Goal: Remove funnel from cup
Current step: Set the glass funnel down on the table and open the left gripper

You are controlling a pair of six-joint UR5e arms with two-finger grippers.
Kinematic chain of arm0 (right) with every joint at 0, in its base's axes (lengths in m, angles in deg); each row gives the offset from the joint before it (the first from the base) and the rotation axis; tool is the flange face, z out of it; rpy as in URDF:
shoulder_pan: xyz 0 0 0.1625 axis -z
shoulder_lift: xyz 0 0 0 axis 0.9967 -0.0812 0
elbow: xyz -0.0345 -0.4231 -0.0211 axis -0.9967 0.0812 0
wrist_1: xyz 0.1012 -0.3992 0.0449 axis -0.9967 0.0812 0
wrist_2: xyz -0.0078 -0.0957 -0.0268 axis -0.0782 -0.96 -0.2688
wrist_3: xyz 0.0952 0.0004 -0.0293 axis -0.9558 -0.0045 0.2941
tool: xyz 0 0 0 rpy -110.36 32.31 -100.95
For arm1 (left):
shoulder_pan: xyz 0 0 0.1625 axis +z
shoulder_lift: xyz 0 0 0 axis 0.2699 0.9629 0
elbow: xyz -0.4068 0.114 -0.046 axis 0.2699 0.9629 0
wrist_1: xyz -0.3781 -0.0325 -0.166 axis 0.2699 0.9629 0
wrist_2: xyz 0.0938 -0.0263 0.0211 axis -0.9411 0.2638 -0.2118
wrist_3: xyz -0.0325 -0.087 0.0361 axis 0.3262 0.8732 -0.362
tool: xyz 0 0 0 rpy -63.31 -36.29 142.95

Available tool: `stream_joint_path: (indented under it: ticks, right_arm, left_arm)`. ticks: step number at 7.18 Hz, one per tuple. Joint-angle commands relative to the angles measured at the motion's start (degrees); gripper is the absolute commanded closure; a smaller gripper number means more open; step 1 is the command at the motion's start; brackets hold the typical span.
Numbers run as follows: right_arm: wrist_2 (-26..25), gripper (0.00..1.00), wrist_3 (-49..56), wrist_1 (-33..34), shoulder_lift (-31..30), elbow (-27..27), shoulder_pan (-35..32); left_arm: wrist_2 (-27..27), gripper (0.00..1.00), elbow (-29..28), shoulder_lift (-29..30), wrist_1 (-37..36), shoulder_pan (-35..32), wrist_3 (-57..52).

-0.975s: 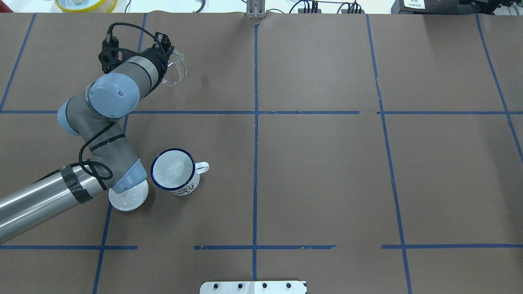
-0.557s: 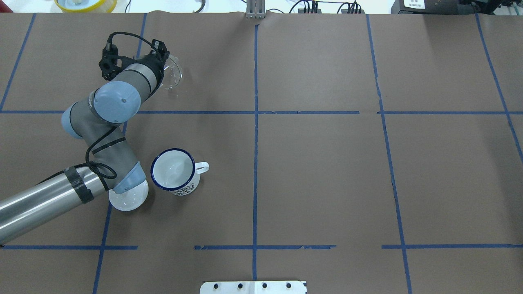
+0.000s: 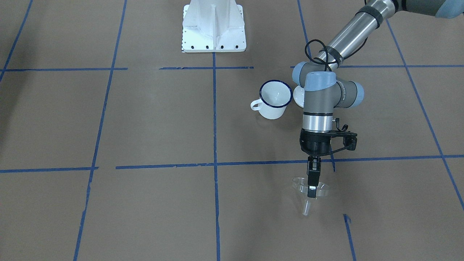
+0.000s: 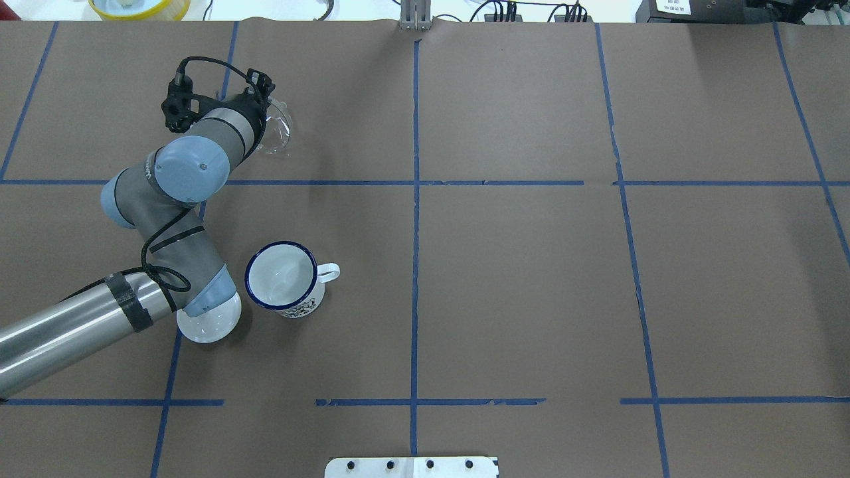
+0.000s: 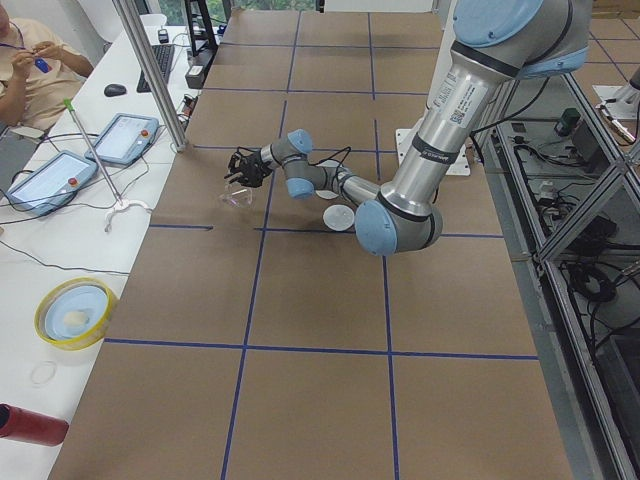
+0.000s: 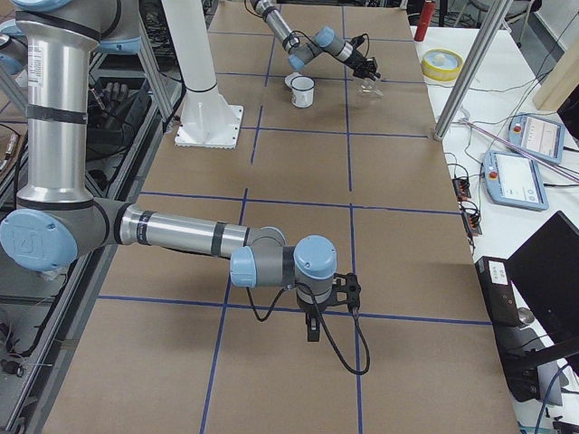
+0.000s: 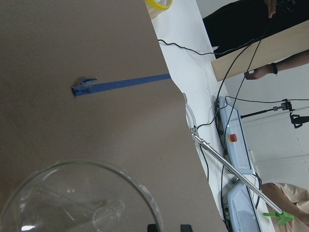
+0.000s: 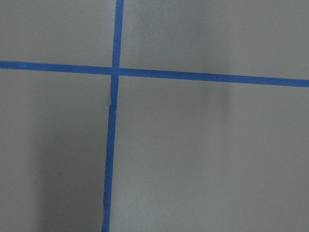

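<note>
Shifted lower toward bench [image 3: 145,127] since one second ago, with left jaws opening at rim of funnel [image 3: 300,186], spout down, well apart from empty cup [image 3: 272,110]; extraction judged done, set-down and release under way; right jaws: cannot tell.

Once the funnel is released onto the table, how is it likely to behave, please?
The funnel will probably tip over: wide mouth, narrow spout, no steady base. On its side it may roll in an arc. It looks thin and clear, so likely light, and could slip where the jaws let go of its rim.
</note>
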Motion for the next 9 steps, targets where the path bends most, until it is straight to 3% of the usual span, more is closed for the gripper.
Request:
stream_joint_path:
  ticks: [1, 2, 4, 6, 7, 8, 9]
  right_arm:
    - [0.0, 0.0, 0.0, 0.0, 0.0, 0.0, 0.0]
    - [0.0, 0.0, 0.0, 0.0, 0.0, 0.0, 0.0]
    - [0.0, 0.0, 0.0, 0.0, 0.0, 0.0, 0.0]
    - [0.0, 0.0, 0.0, 0.0, 0.0, 0.0, 0.0]
    - [0.0, 0.0, 0.0, 0.0, 0.0, 0.0, 0.0]
    - [0.0, 0.0, 0.0, 0.0, 0.0, 0.0, 0.0]
    - [0.0, 0.0, 0.0, 0.0, 0.0, 0.0, 0.0]
  left_arm:
    - [2.2, 0.0, 4.7, -0.5, -0.7, -0.7, -12.0]
    - [8.3, 0.0, 9.7, -3.7, -2.3, -1.4, -15.1]
    - [29.3, 0.0, 26.9, -10.9, -18.2, -6.7, -33.8]
    - [35.5, 0.0, 39.9, -17.0, -33.2, -9.1, -56.0]
    - [40.8, 0.0, 44.9, -23.5, -33.7, -11.4, -61.7]
    - [42.2, 0.0, 49.0, -29.2, -33.6, -13.6, -66.8]
    - [42.3, 0.0, 52.1, -33.6, -33.4, -11.6, -67.3]
